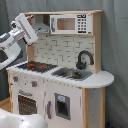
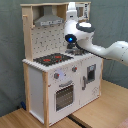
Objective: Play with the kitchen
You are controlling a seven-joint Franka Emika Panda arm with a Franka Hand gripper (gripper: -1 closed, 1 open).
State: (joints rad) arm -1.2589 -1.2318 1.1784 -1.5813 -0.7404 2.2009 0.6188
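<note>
In the first exterior view, the hand is seen raised at the upper left of the toy kitchen, just beside the grey hood and well above the black-red hob; whether it is open or closed cannot be told. In the second exterior view, the white arm is stretched in from the second exterior view's right, across the kitchen's upper part. The sink and black tap are set right of the hob in the first exterior view, under the microwave. The oven door is shut. The kitchen is stood on a wooden surface.
</note>
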